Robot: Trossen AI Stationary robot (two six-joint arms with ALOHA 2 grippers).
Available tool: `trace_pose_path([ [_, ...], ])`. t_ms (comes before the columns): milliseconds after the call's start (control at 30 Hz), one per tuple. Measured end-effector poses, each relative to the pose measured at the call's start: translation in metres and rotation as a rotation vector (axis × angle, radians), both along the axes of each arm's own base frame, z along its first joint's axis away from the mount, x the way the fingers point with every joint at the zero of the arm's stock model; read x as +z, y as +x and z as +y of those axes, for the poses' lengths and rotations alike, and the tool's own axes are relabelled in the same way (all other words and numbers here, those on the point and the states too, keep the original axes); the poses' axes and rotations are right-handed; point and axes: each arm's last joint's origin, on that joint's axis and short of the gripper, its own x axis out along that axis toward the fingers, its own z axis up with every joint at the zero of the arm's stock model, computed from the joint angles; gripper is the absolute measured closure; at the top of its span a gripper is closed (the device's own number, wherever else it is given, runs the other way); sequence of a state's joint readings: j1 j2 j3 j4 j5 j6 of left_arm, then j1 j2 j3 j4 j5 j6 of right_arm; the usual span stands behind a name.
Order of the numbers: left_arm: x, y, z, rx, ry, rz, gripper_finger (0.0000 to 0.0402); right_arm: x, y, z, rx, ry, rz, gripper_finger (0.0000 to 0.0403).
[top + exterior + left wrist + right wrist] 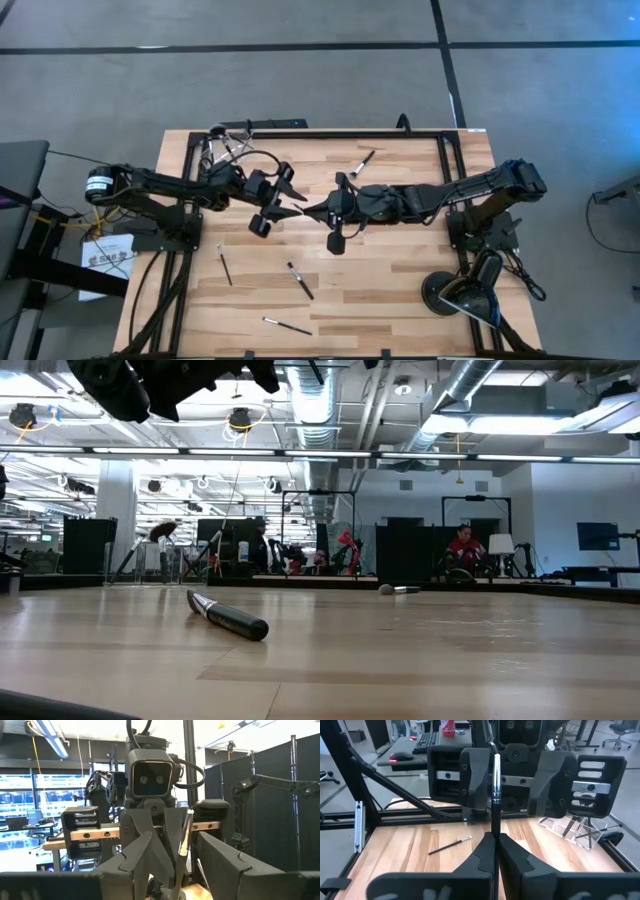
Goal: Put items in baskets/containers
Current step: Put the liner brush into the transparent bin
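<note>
My right gripper (494, 840) is closed on a makeup brush (495, 795). The brush stands upright between my closed fingertips, dark handle clamped, silvery ferrule above. In the high view this gripper (312, 210) is over the middle of the table (400, 290), nose to nose with my left gripper (288, 203).

My left gripper (172, 870) has its fingers spread apart. The held brush (183, 837) and the right gripper's closed fingers show between them. I cannot tell whether my left fingers touch the brush.

The clear holder (582, 827) sits at the table's far edge, behind my left arm, near the far left corner (222, 140). I cannot tell its exact pose.

Loose brushes, located relative to the two grippers:
- One brush (363, 161) lies on the far side, toward the right.
- One brush (225, 265) lies on the near side, to the left.
- One brush (300, 281) lies on the near side, almost directly below.
- One brush (287, 326) lies close to the table's near edge.

A black lamp base (445, 295) sits at the near right corner.
</note>
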State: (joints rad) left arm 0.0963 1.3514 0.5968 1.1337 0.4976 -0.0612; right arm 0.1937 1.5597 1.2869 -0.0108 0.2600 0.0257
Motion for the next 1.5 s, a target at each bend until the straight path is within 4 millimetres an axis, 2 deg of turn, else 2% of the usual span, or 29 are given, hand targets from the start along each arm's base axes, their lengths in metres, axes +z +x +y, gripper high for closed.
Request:
trace_pose_path([
  [100, 0.0, 0.0, 0.0, 0.016, -0.011, 0.001, 0.0246, 0.0, 0.0, 0.0, -0.001, 0.0, 0.0, 0.0401],
  [200, 0.0, 0.0, 0.001, 0.032, -0.02, 0.0, 0.0265, 0.0, 0.0, 0.0, -0.005, -0.002, -0.001, 0.0401],
  [433, 0.0, 0.0, 0.001, 0.036, -0.022, -0.001, 0.0383, 0.0, 0.0, -0.001, -0.02, -0.013, -0.001, 0.0395],
  [700, -0.001, 0.001, 0.005, 0.066, -0.05, 0.018, 0.0381, -0.001, 0.0, -0.002, -0.048, -0.025, 0.013, 0.0374],
  [933, -0.01, 0.002, 0.026, 0.158, -0.057, 0.114, 0.0377, -0.009, -0.004, -0.01, -0.223, -0.075, 0.089, 0.0336],
  [1167, -0.033, -0.01, 0.071, 0.469, -0.07, 0.245, 0.0386, -0.026, -0.016, -0.019, -0.482, -0.095, 0.243, 0.0312],
  [1367, -0.047, -0.031, 0.107, 0.817, -0.112, 0.269, 0.0372, -0.032, -0.021, -0.022, -0.507, -0.102, 0.305, 0.031],
  [1500, -0.051, -0.045, 0.128, 1.078, -0.084, 0.272, 0.0382, -0.032, -0.02, -0.027, -0.514, -0.112, 0.314, 0.031],
])
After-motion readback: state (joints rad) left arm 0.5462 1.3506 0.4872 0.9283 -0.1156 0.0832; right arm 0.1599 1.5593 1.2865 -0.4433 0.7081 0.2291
